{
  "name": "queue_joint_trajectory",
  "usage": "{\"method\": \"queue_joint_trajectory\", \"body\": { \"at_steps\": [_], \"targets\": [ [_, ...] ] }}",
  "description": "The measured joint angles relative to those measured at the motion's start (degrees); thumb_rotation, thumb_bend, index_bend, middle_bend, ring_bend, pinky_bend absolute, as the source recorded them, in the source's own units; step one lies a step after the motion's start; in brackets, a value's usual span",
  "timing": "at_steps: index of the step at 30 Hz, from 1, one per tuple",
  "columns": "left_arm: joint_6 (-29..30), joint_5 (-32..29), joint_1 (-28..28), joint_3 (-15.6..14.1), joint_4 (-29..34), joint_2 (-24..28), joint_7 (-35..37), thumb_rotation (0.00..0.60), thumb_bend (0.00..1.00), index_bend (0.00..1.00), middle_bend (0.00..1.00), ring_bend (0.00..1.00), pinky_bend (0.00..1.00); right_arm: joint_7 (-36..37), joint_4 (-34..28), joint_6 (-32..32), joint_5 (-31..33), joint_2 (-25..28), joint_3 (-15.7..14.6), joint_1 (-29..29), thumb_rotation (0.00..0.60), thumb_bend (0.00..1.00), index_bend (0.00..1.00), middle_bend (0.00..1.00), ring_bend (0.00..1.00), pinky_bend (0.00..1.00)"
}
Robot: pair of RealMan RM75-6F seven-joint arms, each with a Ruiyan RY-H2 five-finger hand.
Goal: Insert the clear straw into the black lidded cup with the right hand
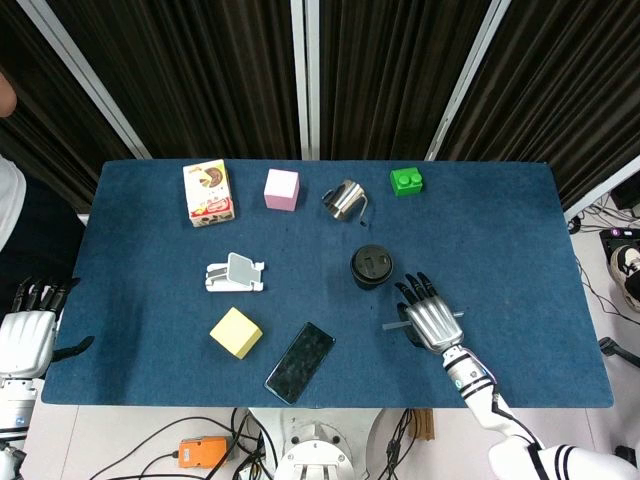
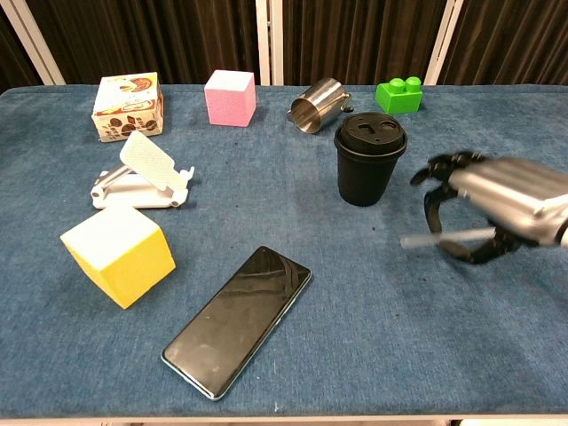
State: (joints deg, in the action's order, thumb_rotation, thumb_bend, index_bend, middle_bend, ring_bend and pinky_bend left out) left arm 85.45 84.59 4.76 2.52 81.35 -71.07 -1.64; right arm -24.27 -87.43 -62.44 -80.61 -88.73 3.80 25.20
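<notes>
The black lidded cup [image 1: 371, 266] [image 2: 370, 158] stands upright near the table's middle. Just right of it and nearer the front edge, my right hand [image 1: 430, 318] [image 2: 493, 207] pinches the clear straw [image 2: 442, 237] [image 1: 393, 326] between thumb and curled fingers. The straw lies level, slightly off the cloth, with its free end pointing left and its right part hidden under the hand. It is blurred in the chest view. My left hand [image 1: 30, 335] hangs past the table's left edge with fingers spread and nothing in it.
A black phone [image 1: 300, 362] and a yellow cube [image 1: 236, 332] lie at the front left of the blue table [image 1: 520, 230]. A white phone stand [image 1: 234, 273] sits mid-left. Along the back are a snack box [image 1: 209, 192], pink cube [image 1: 281, 189], metal pitcher [image 1: 342, 200] and green brick [image 1: 406, 181].
</notes>
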Motion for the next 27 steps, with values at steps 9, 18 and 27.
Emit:
{"method": "queue_joint_trajectory", "body": {
  "at_steps": [9, 18, 27],
  "targets": [
    [0.18, 0.39, 0.26, 0.18, 1.89, 0.73, -1.45, 0.6, 0.06, 0.15, 0.17, 0.07, 0.0, 24.02, -9.82, -4.56, -3.62, 8.76, 4.42, -0.11, 0.6, 0.61, 0.7, 0.24, 0.04, 0.07],
    [0.27, 0.71, 0.55, 0.35, 3.66, 1.49, -2.62, 0.6, 0.06, 0.15, 0.17, 0.07, 0.0, 50.44, -11.68, -6.69, -3.47, 11.0, 13.15, 4.05, 0.6, 0.61, 0.71, 0.25, 0.05, 0.08],
    [-0.85, 0.71, 1.16, 0.19, 3.94, 1.27, -3.06, 0.6, 0.06, 0.15, 0.17, 0.07, 0.0, 57.63, -2.44, -5.47, 0.42, 1.83, 17.19, 10.13, 0.6, 0.61, 0.7, 0.25, 0.05, 0.08]
  ]
}}
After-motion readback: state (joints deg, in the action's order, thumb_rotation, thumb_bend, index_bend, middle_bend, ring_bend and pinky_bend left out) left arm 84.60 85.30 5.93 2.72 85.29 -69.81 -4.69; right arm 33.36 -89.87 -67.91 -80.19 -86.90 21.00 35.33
